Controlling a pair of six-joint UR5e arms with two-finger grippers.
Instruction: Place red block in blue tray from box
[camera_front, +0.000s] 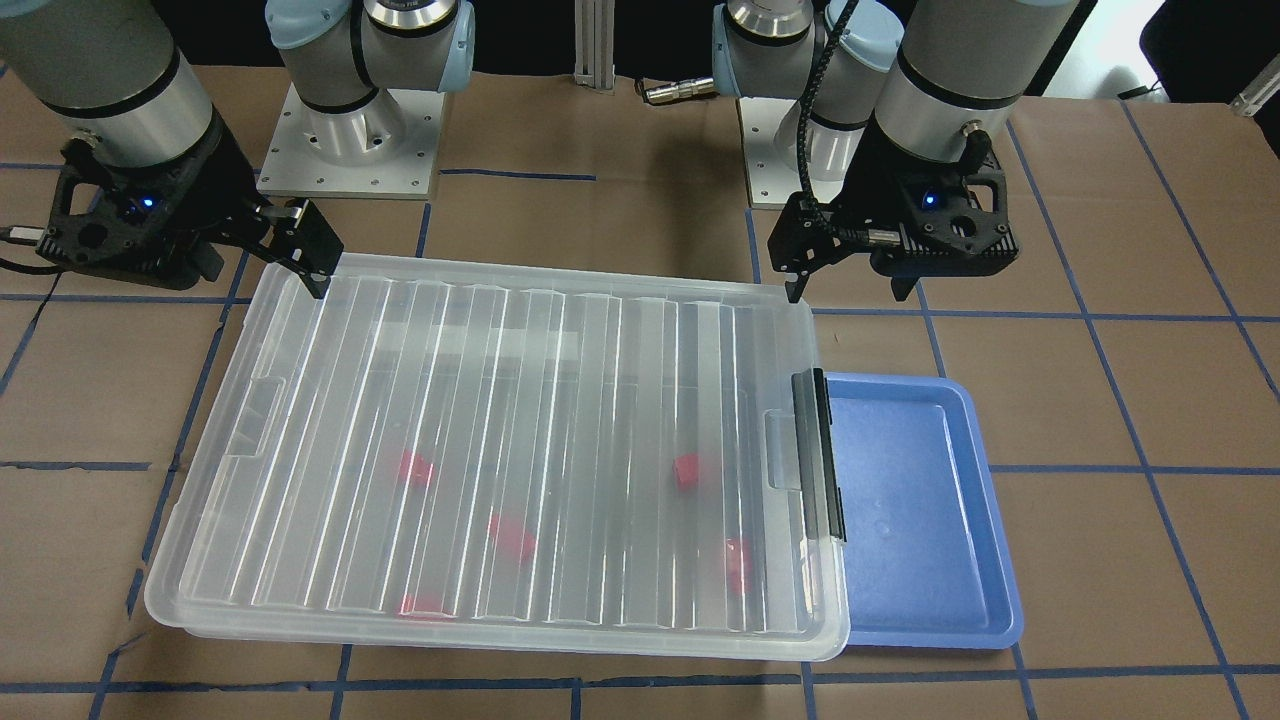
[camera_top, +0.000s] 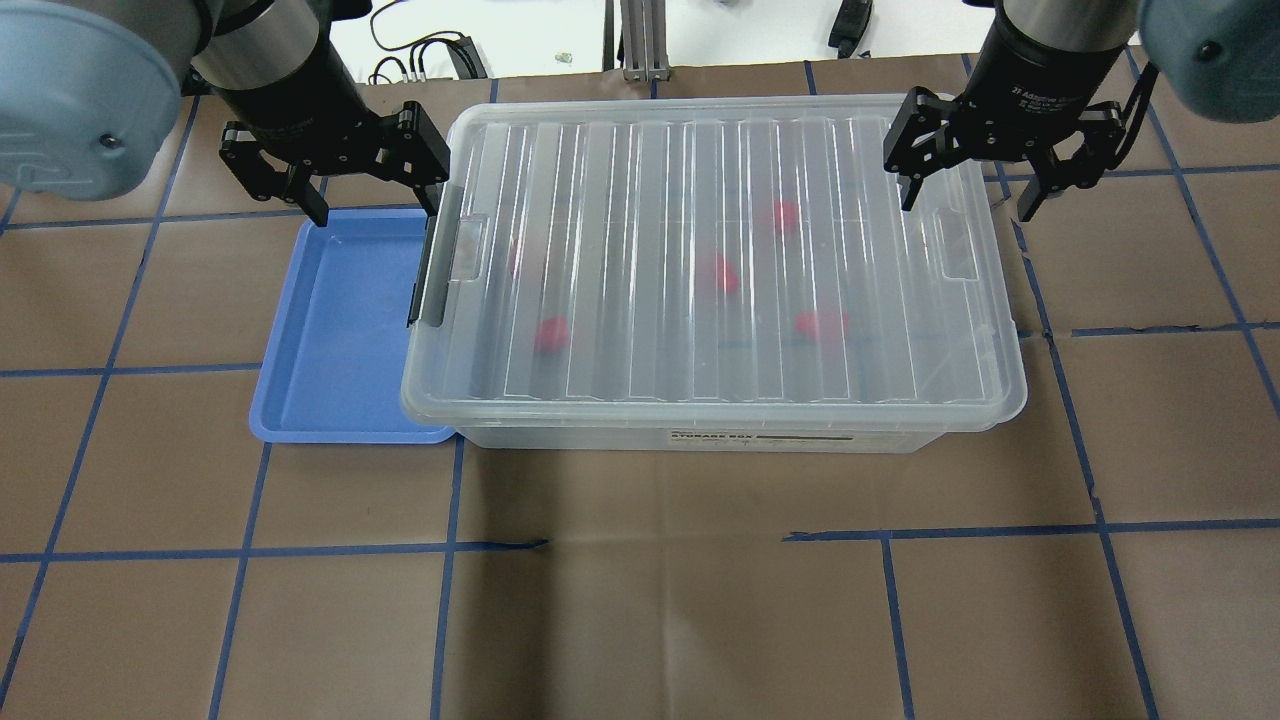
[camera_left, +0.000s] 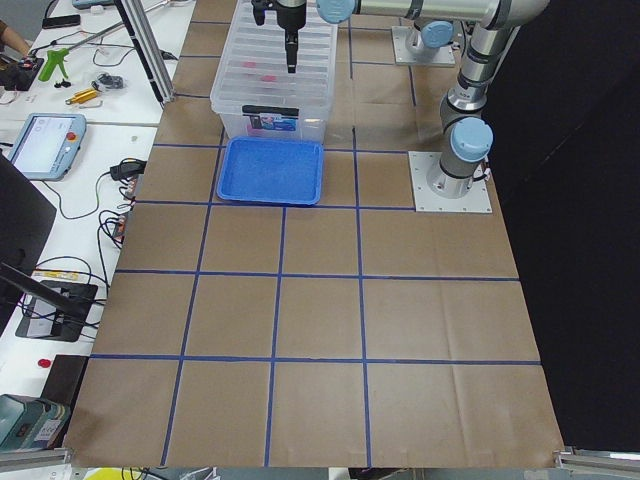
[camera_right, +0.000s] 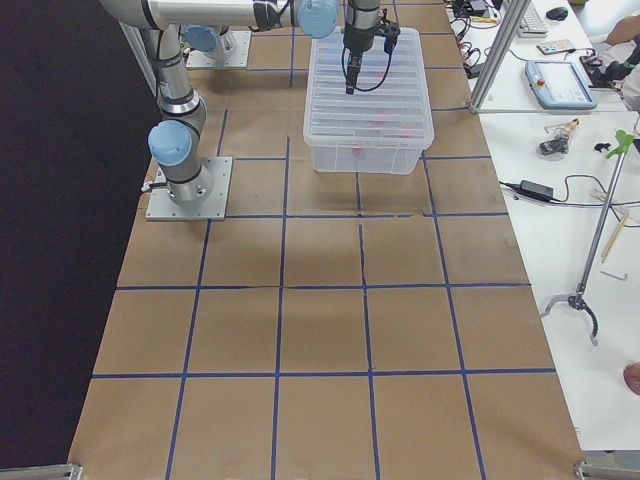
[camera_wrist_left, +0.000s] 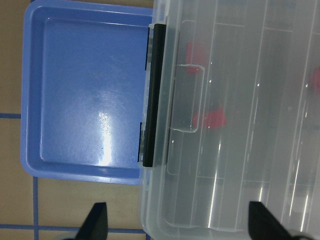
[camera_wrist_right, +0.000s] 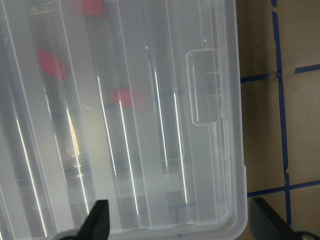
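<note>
The box (camera_top: 715, 270) is a clear bin with its ribbed lid closed and a black latch bar (camera_top: 428, 270) on its right end. Several red blocks (camera_top: 550, 335) show blurred through the lid; I cannot tell their shapes apart. The blue tray (camera_top: 340, 330) lies empty against the latch end, partly under the lid's rim. My left gripper (camera_top: 375, 200) is open and empty above the box's far right corner and the tray's far edge. My right gripper (camera_top: 968, 205) is open and empty above the box's far left corner.
The box and tray sit on brown paper with a blue tape grid (camera_top: 640, 545). The arm bases (camera_front: 350, 150) stand behind the box. Side benches with tools and a tablet (camera_left: 45, 140) flank the table.
</note>
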